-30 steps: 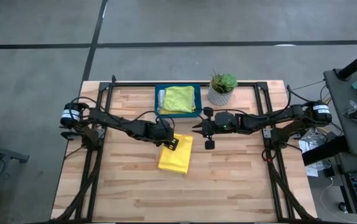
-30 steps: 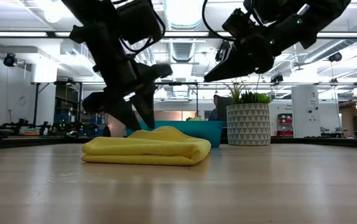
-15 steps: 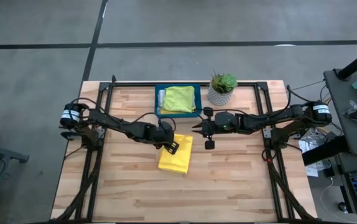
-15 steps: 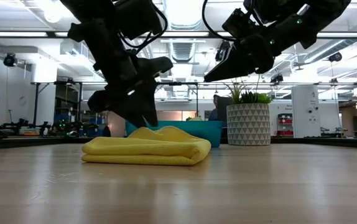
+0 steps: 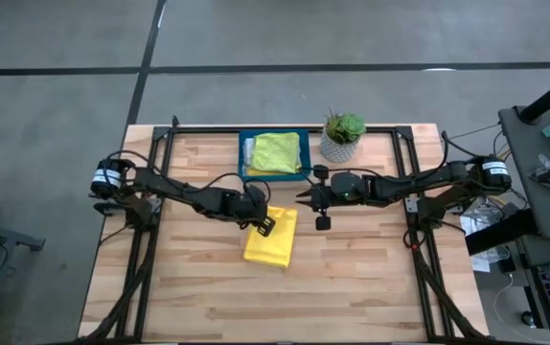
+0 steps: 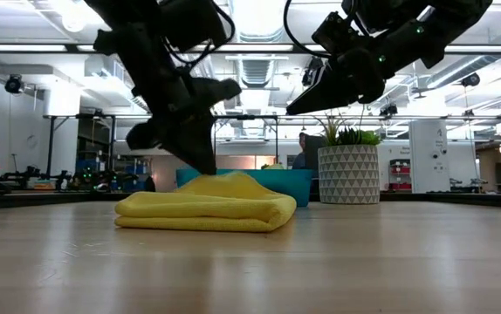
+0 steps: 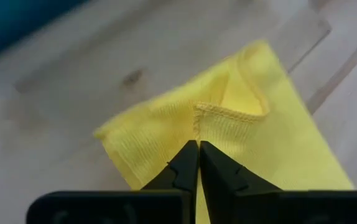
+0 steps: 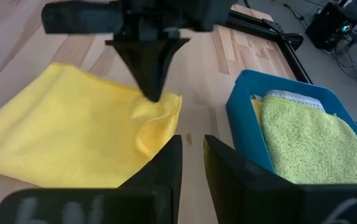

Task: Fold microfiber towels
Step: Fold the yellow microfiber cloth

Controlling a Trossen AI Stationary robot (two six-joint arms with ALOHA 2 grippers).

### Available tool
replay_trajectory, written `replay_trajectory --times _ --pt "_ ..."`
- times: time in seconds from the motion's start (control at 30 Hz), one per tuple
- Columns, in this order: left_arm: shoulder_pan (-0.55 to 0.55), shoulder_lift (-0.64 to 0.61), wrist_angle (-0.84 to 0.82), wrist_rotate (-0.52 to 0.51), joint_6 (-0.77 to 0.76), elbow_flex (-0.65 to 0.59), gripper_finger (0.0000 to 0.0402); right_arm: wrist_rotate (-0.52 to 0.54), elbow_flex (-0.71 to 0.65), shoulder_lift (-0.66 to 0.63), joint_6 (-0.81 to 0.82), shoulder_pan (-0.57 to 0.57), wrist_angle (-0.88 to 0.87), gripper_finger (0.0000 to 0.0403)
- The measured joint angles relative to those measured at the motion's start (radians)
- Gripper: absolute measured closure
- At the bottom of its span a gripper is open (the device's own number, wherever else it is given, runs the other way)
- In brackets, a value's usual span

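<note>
- The left gripper (image 5: 263, 223) is down on the folded yellow microfiber towel (image 5: 272, 239), at the towel's corner nearest the tray; its fingers (image 7: 188, 163) are pressed together, pinching a raised fold of the yellow cloth between their tips.
- The yellow towel lies folded into a narrow rectangle near the middle of the wooden tabletop (image 5: 352, 278), slightly toward the far edge, with its pinched corner lifted into a small peak in the low view.
- The right gripper (image 5: 306, 195) hangs above the tabletop just beside the towel's far corner, pointing toward the left gripper; its fingers (image 8: 166, 163) stand a narrow gap apart and hold nothing.
- A lime green towel (image 5: 277, 151) lies folded in the teal tray (image 5: 244, 153), with the edges of other cloths showing under it.
- The tray sits at the far edge of the tabletop, near its middle.
- A potted plant (image 5: 341, 136) in a white patterned pot stands just beside the tray, at the same far edge.
</note>
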Motion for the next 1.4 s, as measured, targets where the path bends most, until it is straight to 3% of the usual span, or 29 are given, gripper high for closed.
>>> replay_trajectory --times 0.3,0.63,1.0,1.13,1.4 --pt "-0.001 -0.043 -0.051 -0.169 0.051 -0.004 0.04 0.0 0.0 0.0 0.0 0.0 -0.023 0.0344" --pt "-0.007 -0.036 -0.06 -0.16 -0.08 -0.049 0.04 0.0 0.0 0.002 0.0 0.0 -0.024 0.0346" --pt "-0.007 -0.036 -0.052 -0.115 -0.111 -0.05 0.0398 -0.01 0.0 0.002 0.01 0.0 -0.032 0.0346" --pt "-0.007 -0.044 -0.059 -0.072 -0.084 -0.05 0.0373 -0.055 -0.001 0.002 0.044 0.0 -0.038 0.0346" --pt "0.0 -0.075 -0.06 -0.07 0.033 -0.049 0.0284 -0.056 -0.001 0.012 0.173 0.002 -0.043 0.034"
